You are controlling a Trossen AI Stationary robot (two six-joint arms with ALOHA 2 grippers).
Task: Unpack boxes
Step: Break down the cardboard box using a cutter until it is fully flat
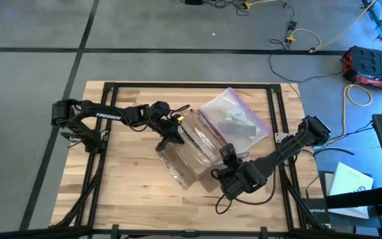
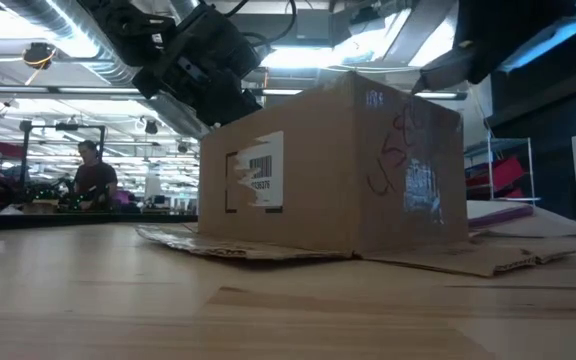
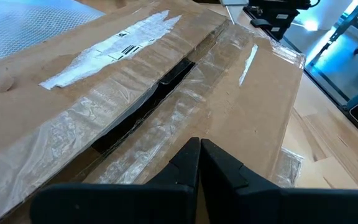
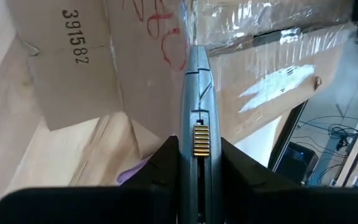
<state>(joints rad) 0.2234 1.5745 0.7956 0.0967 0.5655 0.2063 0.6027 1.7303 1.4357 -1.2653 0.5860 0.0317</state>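
On the wooden table (image 1: 125, 192), the left arm reaches in from the left edge, and its left gripper (image 1: 172, 136) hangs over the left end of the taped top of the cardboard box (image 1: 188, 156), which stands at the middle of the table. In the left wrist view the two dark fingers (image 3: 219, 165) are pressed together with nothing between them, poised just above the clear packing tape (image 3: 166, 106) that runs along the seam between the box's top flaps; a dark slit shows in that seam, and a torn white label (image 3: 114, 50) lies beside it. From table height the box (image 2: 333, 170) sits upright with a barcode label (image 2: 260, 182) on the side that faces the camera, red scribbles on the neighbouring side, and bottom flaps spread flat on the wood. Behind the box, toward the far side of the table, a clear plastic bag (image 1: 237, 119) with a purple zip edge leans against it. To the right, the right gripper (image 1: 225, 156) is at the box's right end, its fingers clamped on a grey knife-like tool (image 4: 196, 106) whose tip points at the box's upper edge, by the printed number 391582.
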